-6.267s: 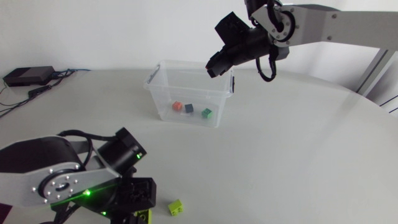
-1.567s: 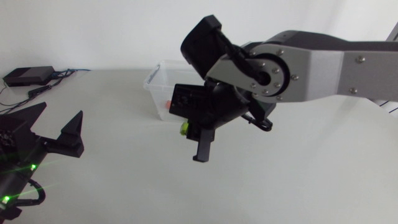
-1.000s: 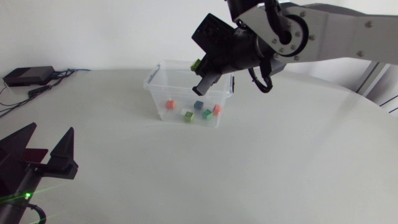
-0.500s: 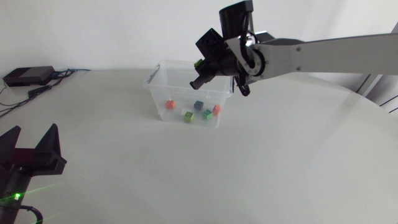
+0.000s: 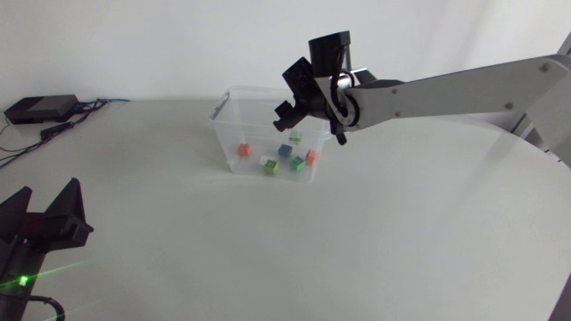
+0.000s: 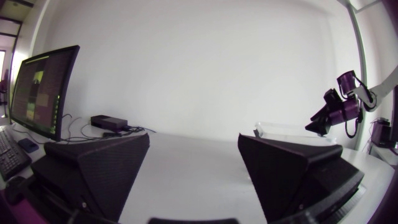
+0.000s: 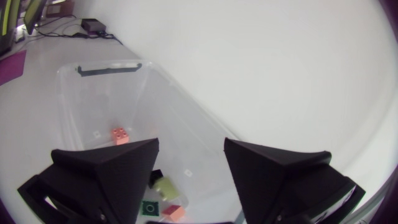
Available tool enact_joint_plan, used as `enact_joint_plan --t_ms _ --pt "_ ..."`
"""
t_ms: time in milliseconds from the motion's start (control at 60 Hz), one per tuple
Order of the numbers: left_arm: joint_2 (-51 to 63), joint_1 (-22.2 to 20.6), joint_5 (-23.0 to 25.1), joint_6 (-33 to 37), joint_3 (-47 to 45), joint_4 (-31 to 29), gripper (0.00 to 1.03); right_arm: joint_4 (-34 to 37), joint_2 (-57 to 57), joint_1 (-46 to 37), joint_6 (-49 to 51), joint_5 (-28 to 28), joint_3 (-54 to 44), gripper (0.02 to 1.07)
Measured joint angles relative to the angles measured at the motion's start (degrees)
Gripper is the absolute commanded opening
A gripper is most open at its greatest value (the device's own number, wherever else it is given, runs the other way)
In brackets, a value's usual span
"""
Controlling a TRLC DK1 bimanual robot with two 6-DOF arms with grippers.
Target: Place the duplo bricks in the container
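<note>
above the table (image 5: 401,232), the right gripper (image 5: 285,109) has spread, dropping its lime brick (image 5: 294,138) into the container (image 5: 230,135).

Lab (robot arm (image 5: 464,85), white table (image 5: 375,241))

Clear plastic rectangular container (image 5: 234,134) stands upright, open-topped. Inside: orange brick (image 5: 244,151), blue brick (image 5: 285,151), green brick (image 5: 297,163), salmon brick (image 5: 311,156), pale brick (image 5: 267,164), lime brick (image 5: 295,138).

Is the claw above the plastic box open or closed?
Open: the right gripper has its fingers spread apart, nothing between them, above the container.
</note>
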State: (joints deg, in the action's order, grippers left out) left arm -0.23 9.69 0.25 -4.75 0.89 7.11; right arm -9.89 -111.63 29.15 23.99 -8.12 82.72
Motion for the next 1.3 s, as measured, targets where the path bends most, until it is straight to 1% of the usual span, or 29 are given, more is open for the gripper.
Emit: enact_joint_plan --t_ms 150,300,400,500,767,867,1017,1300 --pt "0.0 -0.2 -0.2 -0.7 0.0 0.0 0.99 -4.5 6.7 -0.1 0.0 -4.5 -4.8 1.03" --pt "0.0 -1.5 -0.2 -0.9 0.0 0.0 0.99 -10.8 16.5 -1.3 0.0 -9.9 -10.9 1.03" --pt "0.0 -1.9 -0.2 -0.9 0.0 0.0 0.99 -11.8 22.2 -2.8 0.0 -11.3 -14.0 1.03" --pt "0.0 -2.3 -0.2 -0.9 0.0 0.0 0.99 -12.2 27.4 -4.9 0.0 -11.9 -17.9 1.03" --pt "0.0 -5.7 -0.2 -0.9 0.0 -0.7 0.99 -12.4 40.5 -10.0 0.0 -12.8 -29.0 1.03" --pt "0.0 -5.7 -0.2 -0.9 0.0 -1.6 0.99 -12.4 45.3 -11.4 0.0 -12.8 -32.9 1.03" --pt "0.0 -5.7 -0.2 -0.8 0.0 -4.7 0.99 -12.2 53.5 -13.5 0.7 -12.8 -39.1 1.03" --pt "0.0 -5.7 -0.2 -0.8 0.0 -4.7 0.99 -10.9 69.9 -15.5 1.7 -12.7 -51.1 1.03"
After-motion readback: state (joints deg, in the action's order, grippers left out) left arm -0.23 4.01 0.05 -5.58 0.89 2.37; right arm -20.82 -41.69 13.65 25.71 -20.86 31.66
